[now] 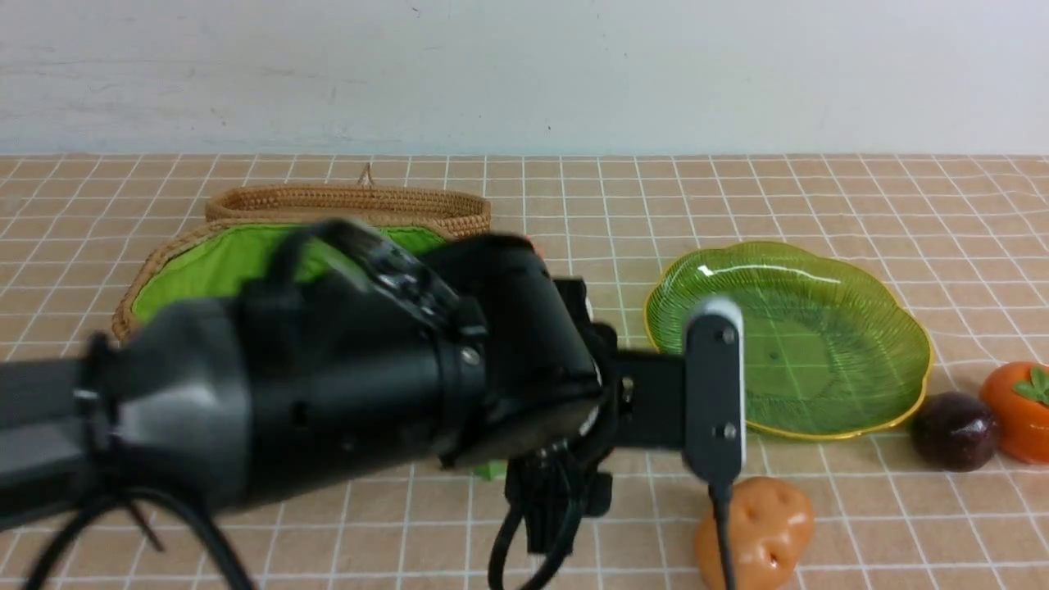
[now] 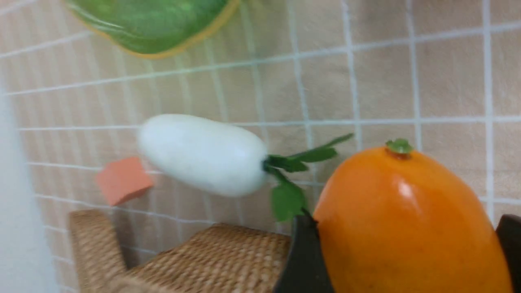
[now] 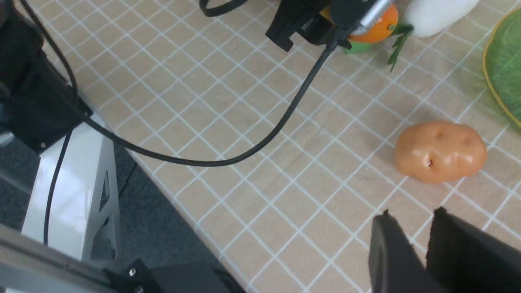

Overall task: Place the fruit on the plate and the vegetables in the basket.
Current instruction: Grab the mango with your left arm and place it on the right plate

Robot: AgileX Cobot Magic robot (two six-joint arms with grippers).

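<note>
Mango: the glossy oblong orange mango (image 2: pixel 407 244) is not yet on the plate. It is near the ribbed translucent green plate with a yellow rim (image 1: pixel 819 328), on its basket side. It is lifted.
Left gripper (image 2: pixel 405 221): jaws wide, one finger against each flank of the mango. It probably grips across the girth because the length would not fit.
Plate: bare, no fruit delivered.
Radish: the white radish with green leaves (image 2: pixel 203 154) lies between plate and basket.
Other fruit: the round orange persimmon (image 1: pixel 1020 410) and dark purple ball (image 1: pixel 955 430) lie just beside the plate, away from the basket.
Potato: the tan lumpy potato (image 3: pixel 439 150) lies near the plate's front rim.
Right gripper (image 3: pixel 413 213): near the potato, jaws almost together and holding nothing, seemingly keeping clear.
Basket: the woven wicker basket with green lining (image 1: pixel 205 262) has its lid back, ready for vegetables.
</note>
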